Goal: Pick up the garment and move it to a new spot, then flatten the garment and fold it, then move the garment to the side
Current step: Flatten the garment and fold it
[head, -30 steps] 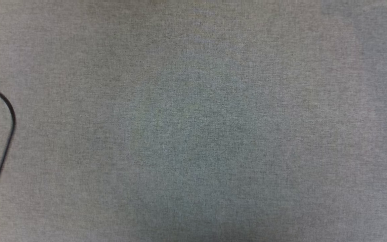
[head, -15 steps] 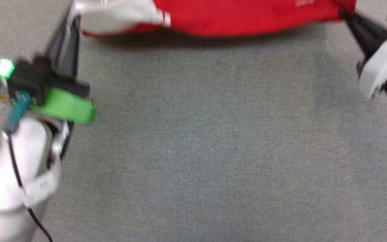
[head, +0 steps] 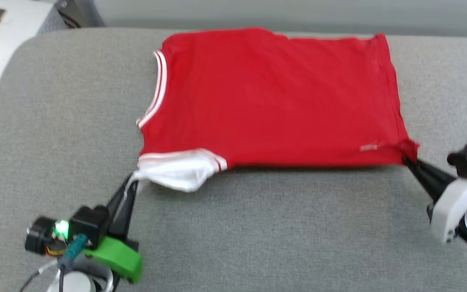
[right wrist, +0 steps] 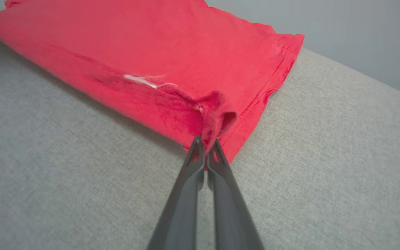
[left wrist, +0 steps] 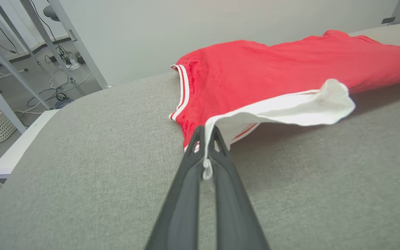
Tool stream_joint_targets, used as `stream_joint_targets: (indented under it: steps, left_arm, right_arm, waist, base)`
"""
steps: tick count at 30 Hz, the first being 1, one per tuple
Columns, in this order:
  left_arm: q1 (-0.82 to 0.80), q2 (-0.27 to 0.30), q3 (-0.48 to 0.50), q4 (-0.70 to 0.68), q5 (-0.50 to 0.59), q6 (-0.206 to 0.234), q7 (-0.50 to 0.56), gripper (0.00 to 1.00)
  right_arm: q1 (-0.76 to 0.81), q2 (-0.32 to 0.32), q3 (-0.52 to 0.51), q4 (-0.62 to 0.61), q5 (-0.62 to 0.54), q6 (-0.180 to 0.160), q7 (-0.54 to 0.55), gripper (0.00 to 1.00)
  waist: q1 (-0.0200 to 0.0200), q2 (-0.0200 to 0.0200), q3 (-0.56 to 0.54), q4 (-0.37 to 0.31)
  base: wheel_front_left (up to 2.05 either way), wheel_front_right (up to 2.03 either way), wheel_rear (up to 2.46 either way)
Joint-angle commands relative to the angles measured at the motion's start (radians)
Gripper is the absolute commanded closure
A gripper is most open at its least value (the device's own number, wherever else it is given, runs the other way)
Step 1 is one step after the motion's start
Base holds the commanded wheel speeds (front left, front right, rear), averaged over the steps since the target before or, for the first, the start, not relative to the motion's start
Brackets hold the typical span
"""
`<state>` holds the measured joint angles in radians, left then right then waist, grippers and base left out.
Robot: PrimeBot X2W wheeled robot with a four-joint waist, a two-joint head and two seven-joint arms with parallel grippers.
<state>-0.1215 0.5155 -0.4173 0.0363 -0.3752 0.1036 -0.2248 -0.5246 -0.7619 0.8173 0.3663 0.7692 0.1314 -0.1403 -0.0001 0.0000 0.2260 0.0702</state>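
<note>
Left gripper [head: 131,183] is pinching shut on the white sleeve [head: 176,173], right gripper [head: 408,161] on the near right hem corner; the red T-shirt [head: 274,93] is lying on the grey padded table [head: 258,231], soft and limp, likely handling best by corners

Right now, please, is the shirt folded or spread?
Spread: the shirt lies wide on the cushion, left pincer and right pincer pinching its near edge.
</note>
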Motion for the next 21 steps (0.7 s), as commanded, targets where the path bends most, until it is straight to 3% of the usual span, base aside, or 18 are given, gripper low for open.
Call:
stream_joint_targets:
  steps: [1, 11, 17, 21]
  left_arm:
    - [0.036, 0.004, -0.008, -0.001, -0.016, -0.002, 0.012, 1.00]
    - [0.238, 0.017, -0.060, -0.037, -0.116, -0.029, 0.113, 1.00]
    - [0.318, 0.043, -0.100, -0.058, -0.173, -0.072, 0.187, 1.00]
    - [0.338, 0.061, -0.105, -0.077, -0.182, -0.076, 0.207, 1.00]
  right_arm:
    - [0.051, -0.004, -0.019, -0.012, 0.000, -0.001, 0.000, 1.00]
    - [0.340, 0.006, -0.152, -0.078, -0.022, -0.001, 0.027, 1.00]
    - [0.500, 0.010, -0.251, -0.131, -0.046, -0.001, 0.052, 1.00]
    - [0.584, 0.014, -0.311, -0.171, -0.064, -0.001, 0.099, 1.00]
  waist:
    - [0.0001, 0.0000, -0.066, 0.007]
    - [0.0001, 0.0000, -0.143, 0.012]
    - [0.0001, 0.0000, -0.163, 0.016]
    - [0.0001, 0.0000, -0.166, 0.017]
  base:
    - [0.00, 0.00, 0.00]
    - [0.00, 0.00, 0.00]
    - [0.00, 0.00, 0.00]
    - [0.00, 0.00, 0.00]
